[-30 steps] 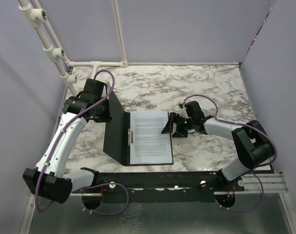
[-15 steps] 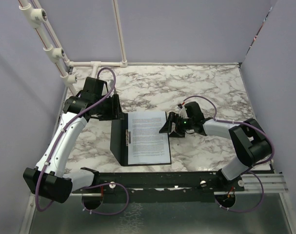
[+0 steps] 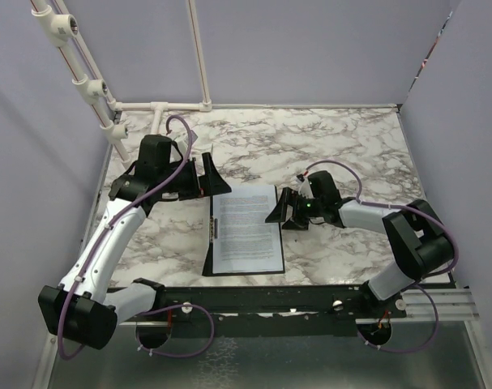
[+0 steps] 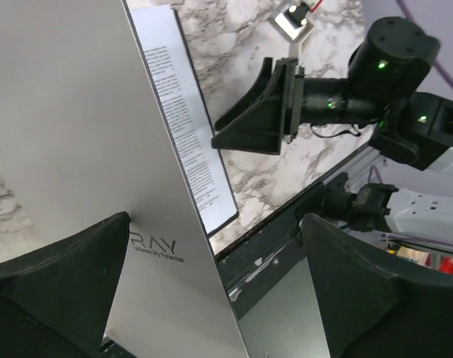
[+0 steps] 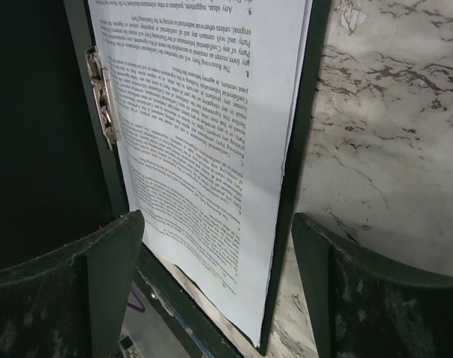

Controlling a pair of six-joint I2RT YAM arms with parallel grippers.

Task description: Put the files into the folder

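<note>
Both our left tool (image 3: 203, 174) and right tool (image 3: 281, 209) gape empty. The files (image 3: 246, 227) lie in the folder (image 5: 32, 149) on the bench (image 3: 327, 146) between them; its grey cover (image 4: 69, 112) stands near upright beside the left tool, which we'd have tip it rightward.

I'm seeing matt white paper on the files (image 5: 204, 149), smooth satin grey outside on the folder (image 4: 77, 134), dull black inside, a shiny metal clip (image 5: 105, 101), and a glossy marble-look table (image 3: 327, 138).
</note>
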